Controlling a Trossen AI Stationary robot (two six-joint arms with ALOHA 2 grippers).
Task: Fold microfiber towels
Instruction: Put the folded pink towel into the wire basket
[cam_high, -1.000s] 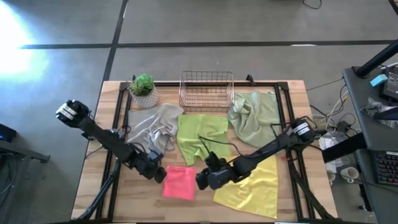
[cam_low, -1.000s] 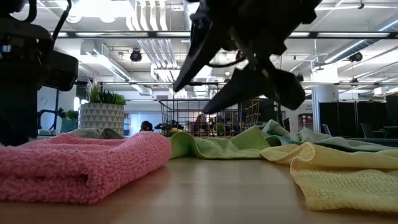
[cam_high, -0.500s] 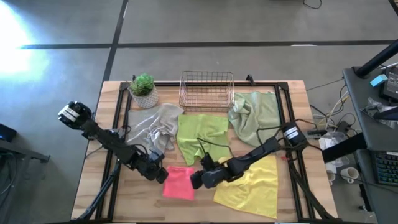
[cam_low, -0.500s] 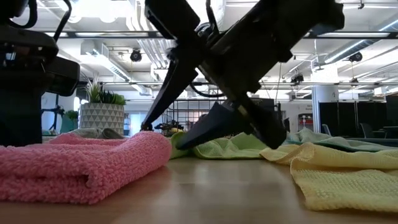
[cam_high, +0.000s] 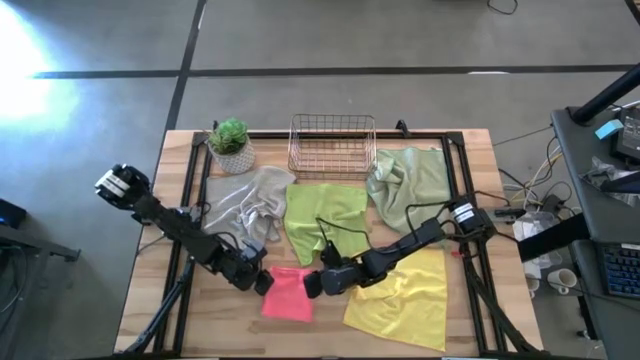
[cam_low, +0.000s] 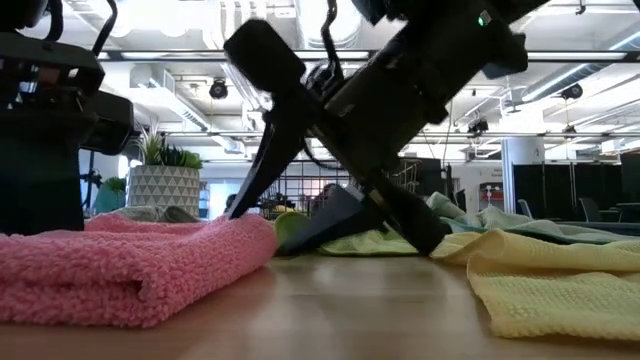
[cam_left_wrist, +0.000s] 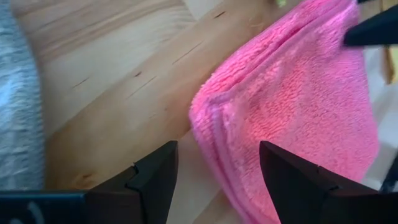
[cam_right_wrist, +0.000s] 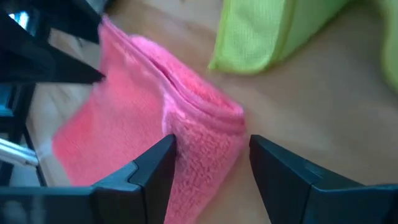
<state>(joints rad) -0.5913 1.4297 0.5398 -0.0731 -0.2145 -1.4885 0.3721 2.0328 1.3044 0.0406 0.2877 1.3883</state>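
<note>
High view: the folded hot pink towel lies on the tabletop between both pincers, left pincer and right pincer at opposite edges. Left wrist view: fingers spread, a corner between them. Right wrist view: fingers spread around another corner.

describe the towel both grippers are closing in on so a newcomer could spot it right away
Start at the copper wire basket at the table's far edge and come straight toward the near edge. There the hot pink towel lies folded between the left gripper and right gripper, the only pink, compact cloth.
</note>
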